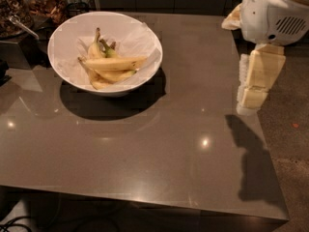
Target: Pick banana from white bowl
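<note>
Pale-yellow banana (116,63) lies atop the shorter bananas (107,76) in the white bowl (62,42) — the gripper (251,98), wide open, hangs well apart at the right edge of the table (183,144) and should descend crosswise onto its middle.

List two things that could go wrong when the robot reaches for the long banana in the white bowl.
1. The banana lies across other bananas, so the gripper, now hanging at the right edge of the table far from the white bowl, might catch the wrong one or several.
2. Crumpled paper lines the bowl and could snag and lift out too.
</note>
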You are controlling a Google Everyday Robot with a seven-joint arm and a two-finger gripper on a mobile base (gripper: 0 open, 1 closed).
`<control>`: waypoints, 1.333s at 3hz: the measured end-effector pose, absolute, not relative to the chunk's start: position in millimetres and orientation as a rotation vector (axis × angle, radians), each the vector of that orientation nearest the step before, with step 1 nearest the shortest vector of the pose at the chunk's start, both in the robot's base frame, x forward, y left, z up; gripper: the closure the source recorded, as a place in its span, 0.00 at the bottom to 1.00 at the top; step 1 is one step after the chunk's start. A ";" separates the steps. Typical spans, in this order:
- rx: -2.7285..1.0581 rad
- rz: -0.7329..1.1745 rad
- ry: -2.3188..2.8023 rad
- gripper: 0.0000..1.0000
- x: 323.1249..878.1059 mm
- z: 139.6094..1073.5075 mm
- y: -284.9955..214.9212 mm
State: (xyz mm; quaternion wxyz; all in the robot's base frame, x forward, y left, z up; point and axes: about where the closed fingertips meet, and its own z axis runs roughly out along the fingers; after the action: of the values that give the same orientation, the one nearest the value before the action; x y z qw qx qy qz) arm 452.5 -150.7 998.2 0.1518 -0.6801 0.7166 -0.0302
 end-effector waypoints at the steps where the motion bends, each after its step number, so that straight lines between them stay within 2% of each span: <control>1: -1.957 -0.085 2.049 0.00 453.0 998.7 -148.7; 4: -2.106 -0.162 1.905 0.00 501.1 1011.1 -28.7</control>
State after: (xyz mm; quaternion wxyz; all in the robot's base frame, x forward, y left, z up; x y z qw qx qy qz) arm 501.1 -28.7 1011.1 0.1480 -0.7321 0.6625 -0.0564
